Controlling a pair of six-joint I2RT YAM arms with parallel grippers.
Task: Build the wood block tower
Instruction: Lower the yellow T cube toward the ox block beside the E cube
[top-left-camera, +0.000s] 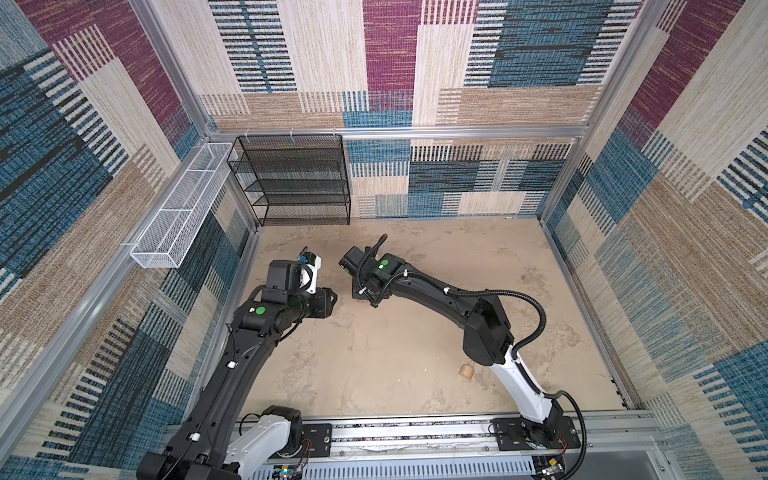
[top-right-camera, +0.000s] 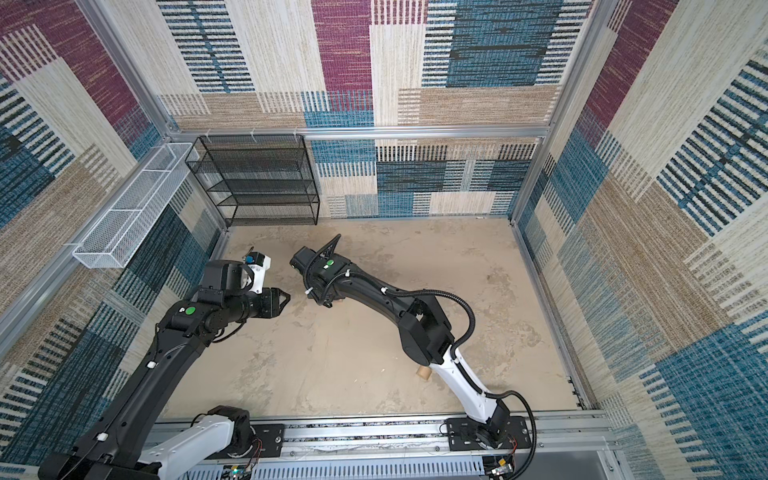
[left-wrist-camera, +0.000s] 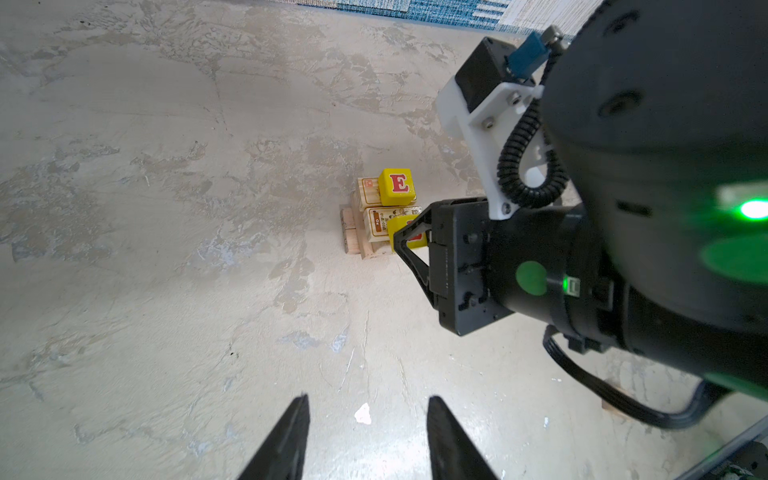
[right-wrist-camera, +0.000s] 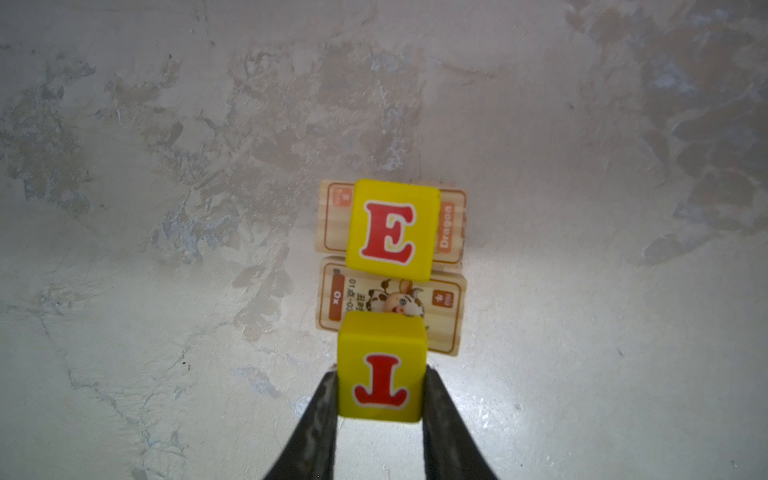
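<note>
My right gripper (right-wrist-camera: 381, 376) pinches a yellow T block (right-wrist-camera: 381, 361) over the tower (left-wrist-camera: 374, 224), above its printed Ox block (right-wrist-camera: 444, 328) and next to the yellow E block (right-wrist-camera: 392, 230) seated on top. My left gripper (left-wrist-camera: 368, 401) hangs spread and empty over the table (top-left-camera: 415, 332) nearby
</note>
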